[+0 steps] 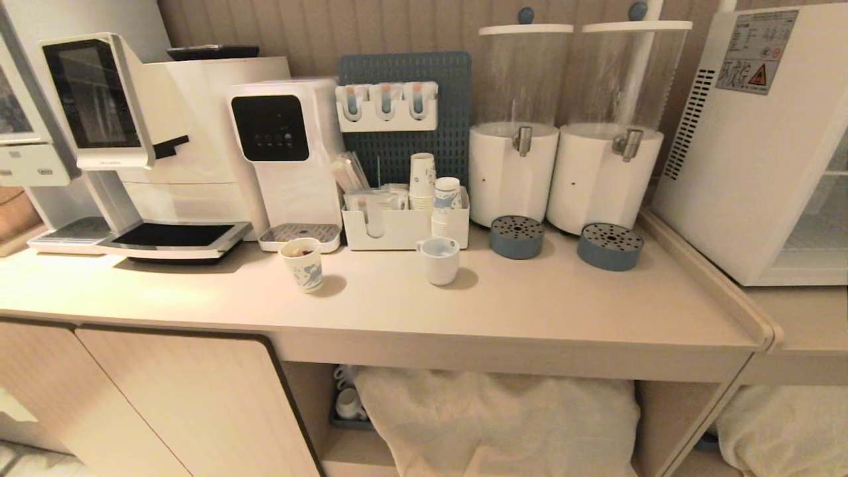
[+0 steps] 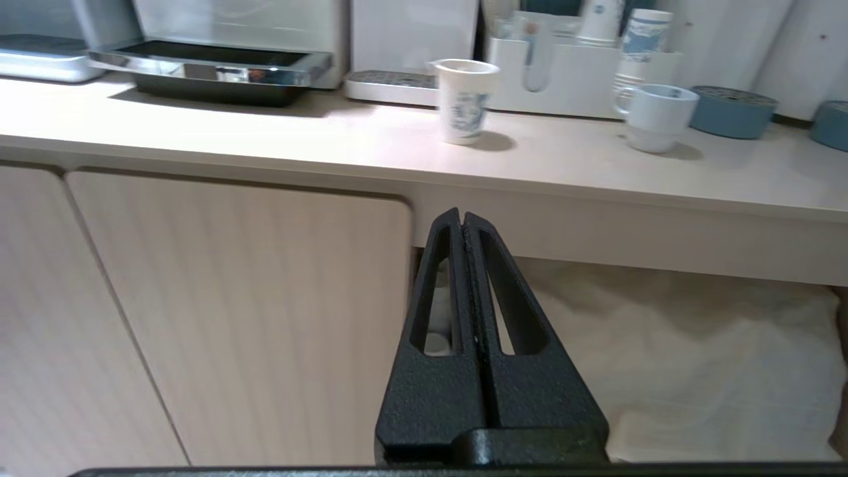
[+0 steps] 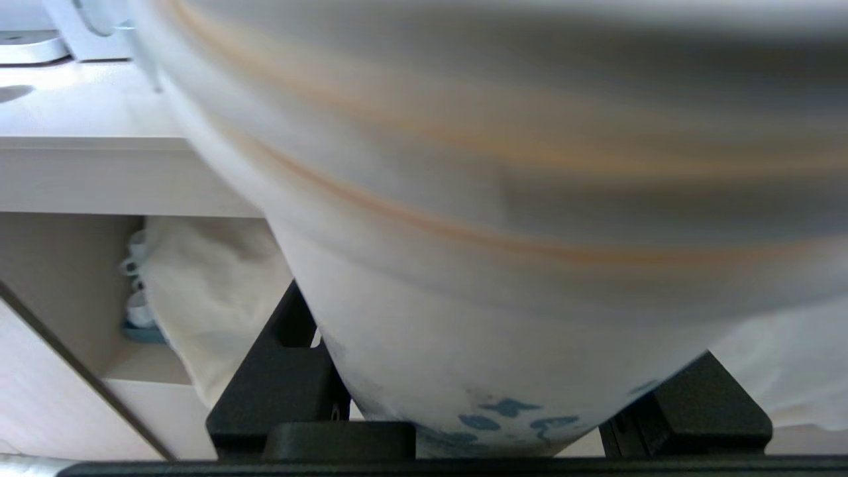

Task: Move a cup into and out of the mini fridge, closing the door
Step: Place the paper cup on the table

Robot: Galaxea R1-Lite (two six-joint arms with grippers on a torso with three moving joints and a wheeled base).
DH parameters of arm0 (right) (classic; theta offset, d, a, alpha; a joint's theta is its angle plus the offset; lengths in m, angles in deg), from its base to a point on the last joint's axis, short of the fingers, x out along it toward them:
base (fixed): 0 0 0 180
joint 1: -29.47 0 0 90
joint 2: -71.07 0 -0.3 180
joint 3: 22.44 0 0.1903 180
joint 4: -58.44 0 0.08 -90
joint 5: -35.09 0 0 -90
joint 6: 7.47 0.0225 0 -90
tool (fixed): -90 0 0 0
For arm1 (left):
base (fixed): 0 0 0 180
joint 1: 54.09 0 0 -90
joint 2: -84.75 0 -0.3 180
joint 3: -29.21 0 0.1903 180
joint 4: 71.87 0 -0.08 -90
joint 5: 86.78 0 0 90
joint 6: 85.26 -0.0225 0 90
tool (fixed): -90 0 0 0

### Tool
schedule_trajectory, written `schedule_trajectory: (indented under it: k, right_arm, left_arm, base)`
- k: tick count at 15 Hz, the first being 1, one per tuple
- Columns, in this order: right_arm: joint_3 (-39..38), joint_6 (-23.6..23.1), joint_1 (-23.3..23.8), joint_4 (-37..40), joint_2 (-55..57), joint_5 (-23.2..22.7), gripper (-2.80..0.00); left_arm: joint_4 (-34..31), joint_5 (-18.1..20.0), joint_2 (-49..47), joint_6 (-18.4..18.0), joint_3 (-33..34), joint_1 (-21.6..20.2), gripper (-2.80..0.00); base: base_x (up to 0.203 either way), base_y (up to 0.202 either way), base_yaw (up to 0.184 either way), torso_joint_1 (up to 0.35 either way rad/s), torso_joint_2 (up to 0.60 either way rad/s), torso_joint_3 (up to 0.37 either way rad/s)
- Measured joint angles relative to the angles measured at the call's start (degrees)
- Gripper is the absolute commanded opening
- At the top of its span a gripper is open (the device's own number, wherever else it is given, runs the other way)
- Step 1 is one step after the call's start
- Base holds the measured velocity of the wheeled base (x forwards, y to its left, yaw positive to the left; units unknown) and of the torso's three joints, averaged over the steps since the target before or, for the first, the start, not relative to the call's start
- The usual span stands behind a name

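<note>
The cup [image 3: 464,265], white paper with blue print near its base and layered rims, fills the right wrist view. My right gripper [image 3: 490,391] is shut on it, one black finger [image 3: 278,377] on each side. It hangs in front of the counter's edge, outside the head view. The mini fridge [image 1: 748,165] stands at the counter's right end, showing side vent slots and a warning sticker. Its glass door [image 1: 828,199] shows only at the picture's edge. My left gripper [image 2: 462,218] is shut and empty, held low before the cabinet front.
On the counter [image 1: 530,311] stand a short blue-printed paper cup [image 1: 303,264], a white mug [image 1: 438,260], an organiser [image 1: 397,228] with stacked cups, two drink dispensers [image 1: 517,172], a water dispenser [image 1: 285,146] and a coffee machine [image 1: 132,139]. A white cloth [image 1: 497,417] fills the shelf below.
</note>
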Motion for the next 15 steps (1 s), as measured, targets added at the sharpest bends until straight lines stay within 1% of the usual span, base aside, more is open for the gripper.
schedule_trajectory:
  k: [3, 11, 12, 13, 14, 15]
  right_arm:
    - [0.0, 0.0, 0.0, 0.0, 0.0, 0.0, -2.80]
    - [0.3, 0.9, 0.0, 0.0, 0.0, 0.2, -2.80]
    - [1.5, 1.7, 0.0, 0.1, 0.0, 0.0, -2.80]
    - [4.5, 3.2, 0.0, 1.1, 0.0, -0.9, -2.80]
    - [8.5, 4.5, 0.0, 3.2, 0.0, -2.3, -2.80]
    - [14.6, 5.8, 0.0, 7.3, 0.0, -4.7, -2.80]
  left_arm:
    - [-0.1, 0.0, 0.0, 0.1, 0.0, 0.1, -2.80]
    - [0.0, 0.0, 0.0, 0.2, 0.0, 0.0, -2.80]
    - [0.0, 0.0, 0.0, 0.2, 0.0, 0.0, -2.80]
    - [0.0, 0.0, 0.0, 0.2, 0.0, 0.0, -2.80]
    - [0.0, 0.0, 0.0, 0.1, 0.0, 0.0, -2.80]
    - [0.1, 0.0, 0.0, 0.1, 0.0, 0.0, -2.80]
  base:
    - [0.000, 0.112, -0.001, -0.002, 0.00, 0.005]
    - [0.000, 0.000, 0.000, 0.000, 0.00, 0.000]
    - [0.000, 0.000, 0.000, 0.000, 0.00, 0.000]
    - [0.000, 0.000, 0.000, 0.000, 0.00, 0.000]
    - [0.000, 0.000, 0.000, 0.000, 0.00, 0.000]
    - [0.000, 0.000, 0.000, 0.000, 0.00, 0.000]
